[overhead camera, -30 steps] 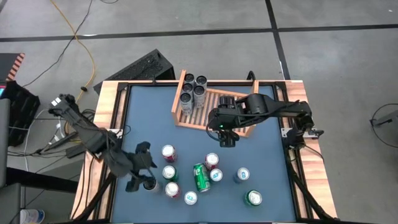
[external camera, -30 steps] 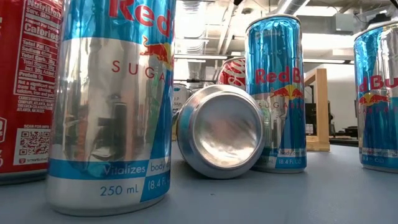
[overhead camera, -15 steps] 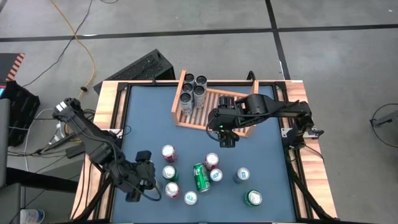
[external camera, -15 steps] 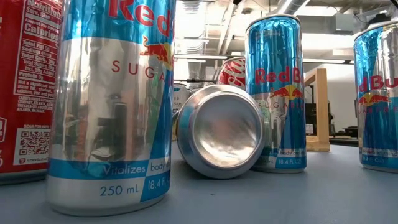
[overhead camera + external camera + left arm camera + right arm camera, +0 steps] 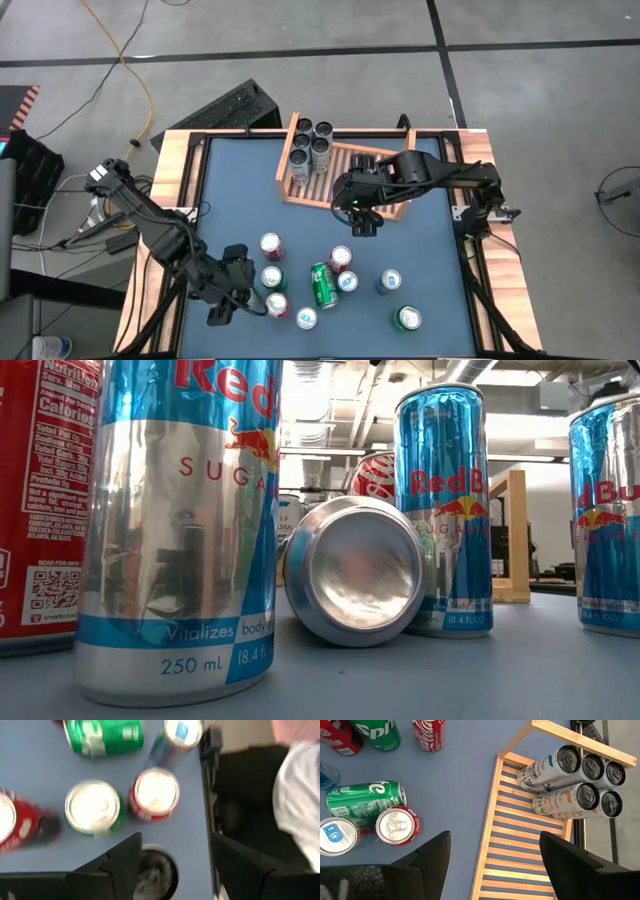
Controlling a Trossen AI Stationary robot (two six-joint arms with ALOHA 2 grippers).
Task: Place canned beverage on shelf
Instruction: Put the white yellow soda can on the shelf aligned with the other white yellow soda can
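shelf [image 5: 520, 845]: you see pale bare wood, slatted, matt.
blue-and-silver can [image 5: 180, 530]: glossy metal that mirrors the room for you.
tipped can [image 5: 355, 572]: brushed metal base, dull sheen.
counter [image 5: 420, 250]: smooth matt blue top, with a wood border.
grippers: matt black fingers, likely plastic.

Two dark, jointed arms [image 5: 160, 235] ending in flat black fingers [image 5: 432, 852].

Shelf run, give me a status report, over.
Left hand open, low over a can at the table's near left. Right hand open and empty by the shelf front rim. Shelf holds five cans; nothing blocks it.
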